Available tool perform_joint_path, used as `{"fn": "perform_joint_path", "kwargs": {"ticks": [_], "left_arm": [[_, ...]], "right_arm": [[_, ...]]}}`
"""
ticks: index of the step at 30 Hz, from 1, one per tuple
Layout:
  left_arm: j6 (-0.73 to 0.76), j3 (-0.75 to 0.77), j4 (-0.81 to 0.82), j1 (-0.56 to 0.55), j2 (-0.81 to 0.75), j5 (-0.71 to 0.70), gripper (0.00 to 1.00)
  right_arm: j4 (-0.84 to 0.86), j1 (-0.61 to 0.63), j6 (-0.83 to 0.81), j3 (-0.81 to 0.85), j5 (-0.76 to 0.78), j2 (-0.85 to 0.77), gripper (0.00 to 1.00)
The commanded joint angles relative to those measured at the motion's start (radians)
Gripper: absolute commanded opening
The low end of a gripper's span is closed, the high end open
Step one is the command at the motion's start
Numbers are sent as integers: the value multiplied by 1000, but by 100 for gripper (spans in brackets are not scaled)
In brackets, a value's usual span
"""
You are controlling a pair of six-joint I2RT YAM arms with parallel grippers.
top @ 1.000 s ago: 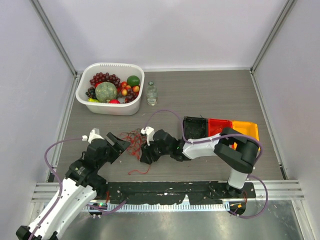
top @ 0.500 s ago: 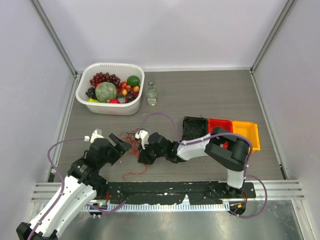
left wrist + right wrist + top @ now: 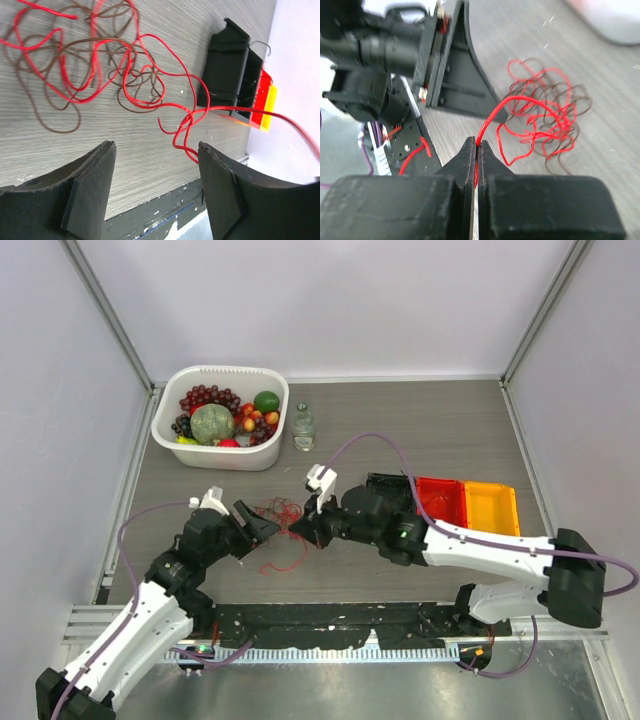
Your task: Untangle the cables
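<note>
The cables [image 3: 281,511] are a loose clump of thin red and dark brown wires on the grey table, between my two grippers. One red loop [image 3: 287,559] trails toward the near edge. My right gripper [image 3: 476,143] is shut on a single red cable, which arches from its tips back to the clump [image 3: 546,111]. In the top view the right gripper [image 3: 304,530] sits just right of the clump. My left gripper [image 3: 155,147] is open just left of the clump, with only bare table between its fingers. A red strand [image 3: 186,131] curls close to the left gripper's right finger [image 3: 222,190].
A white basin [image 3: 172,410] of fruit stands at the back left, with a small clear bottle [image 3: 304,428] beside it. Black [image 3: 388,490], red [image 3: 440,498] and orange [image 3: 492,506] bins sit right of centre. A black rail [image 3: 330,620] runs along the near edge.
My right gripper has shut on a red cable and risen higher above the table, its arm stretched out. The clump shifted with it. The left gripper edged forward, staying open.
</note>
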Motion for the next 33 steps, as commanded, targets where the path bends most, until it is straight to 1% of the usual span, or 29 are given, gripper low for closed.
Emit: {"fn": "perform_joint_path", "kwargs": {"ticks": [1,3,4,5,7,8,9,11,14,16,18,19,21,23,25,27,29,30,31,33], "left_arm": [[30,-9,193,2,49,111,69],[30,-5,210,2,68,143,70],[33,-5,226,2,74,160,72],[37,-6,241,2,80,178,76],[60,3,246,2,86,194,89],[75,13,237,2,88,195,93],[104,27,215,3,88,197,94],[163,81,157,2,80,188,93],[267,179,73,3,57,124,84],[321,224,69,2,31,113,82],[355,244,112,2,2,119,87],[362,238,155,2,-9,128,91],[365,216,251,2,-14,154,95],[359,201,328,2,9,175,96],[352,199,397,2,55,235,93],[323,192,512,2,107,309,92],[300,187,597,-1,155,347,91],[298,188,618,0,172,346,88],[301,195,619,0,192,323,84],[327,202,580,0,218,266,78]], "right_arm": [[-115,-9,-30,99,167,-86,1],[-143,-15,-34,147,169,-96,1],[-175,-17,-37,165,165,-94,1],[-200,-15,-42,201,144,-93,1],[-218,-15,-44,242,118,-91,1],[-218,-15,-47,262,110,-93,1],[-223,-15,-47,273,101,-94,1],[-226,-14,-44,299,92,-102,1],[-234,-15,-39,339,49,-103,1],[-247,-15,-25,371,43,-99,1],[-272,-15,-18,415,34,-84,1],[-278,-15,-16,434,26,-80,1],[-289,-15,-7,480,3,-70,1],[-278,-14,4,514,-26,-67,1],[-266,-15,15,544,-51,-60,1],[-267,-15,18,603,-77,-36,1],[-267,-15,30,639,-106,-15,1],[-264,-14,41,649,-117,-7,1],[-258,-14,48,670,-140,5,1],[-238,-14,68,699,-164,16,1]]}}
